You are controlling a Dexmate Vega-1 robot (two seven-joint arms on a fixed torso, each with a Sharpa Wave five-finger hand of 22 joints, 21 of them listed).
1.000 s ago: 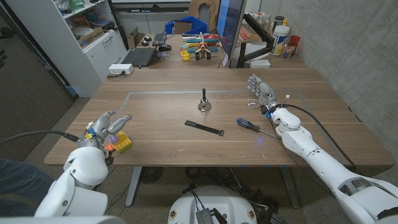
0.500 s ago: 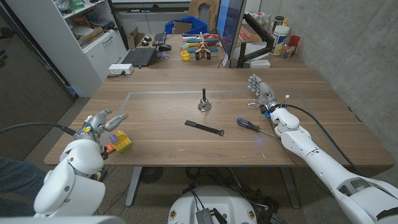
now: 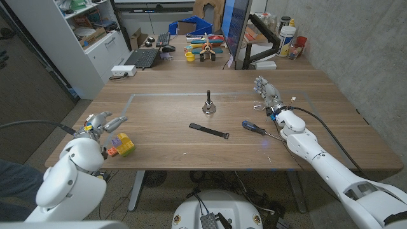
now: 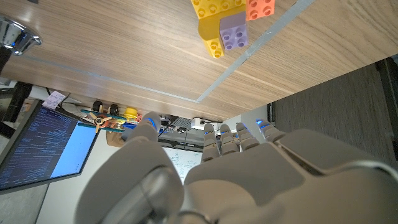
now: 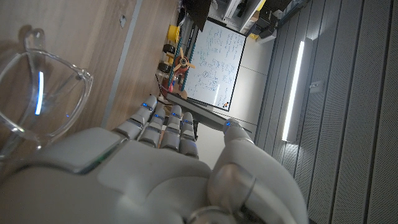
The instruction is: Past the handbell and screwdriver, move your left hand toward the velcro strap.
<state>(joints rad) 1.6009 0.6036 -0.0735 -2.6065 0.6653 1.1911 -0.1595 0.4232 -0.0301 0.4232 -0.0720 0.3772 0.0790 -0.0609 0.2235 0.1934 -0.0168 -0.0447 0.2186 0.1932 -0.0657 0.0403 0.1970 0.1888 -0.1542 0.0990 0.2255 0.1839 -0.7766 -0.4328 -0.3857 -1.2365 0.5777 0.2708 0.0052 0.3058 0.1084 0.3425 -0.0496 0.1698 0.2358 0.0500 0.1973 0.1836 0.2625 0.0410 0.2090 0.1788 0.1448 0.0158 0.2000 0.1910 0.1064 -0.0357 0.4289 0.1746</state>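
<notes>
Two hands: we hold nothing in either.
Left hand (image 3: 102, 123): ours hovers at the table's near left edge, fingers spread and empty, just behind the toy bricks (image 3: 119, 145).
Right hand (image 3: 268, 93): ours waits by the far right side, fingers apart, empty, well clear of the left hand's path.
Velcro strap (image 3: 208, 130): lies flat at mid-table, well apart from our left hand.
Handbell (image 3: 209, 103): upright just beyond the strap.
Screwdriver (image 3: 256, 128): just right of the strap, blue handle toward it.
Judgement: we reckon our left hand is drawing back to the left, away from the strap.
</notes>
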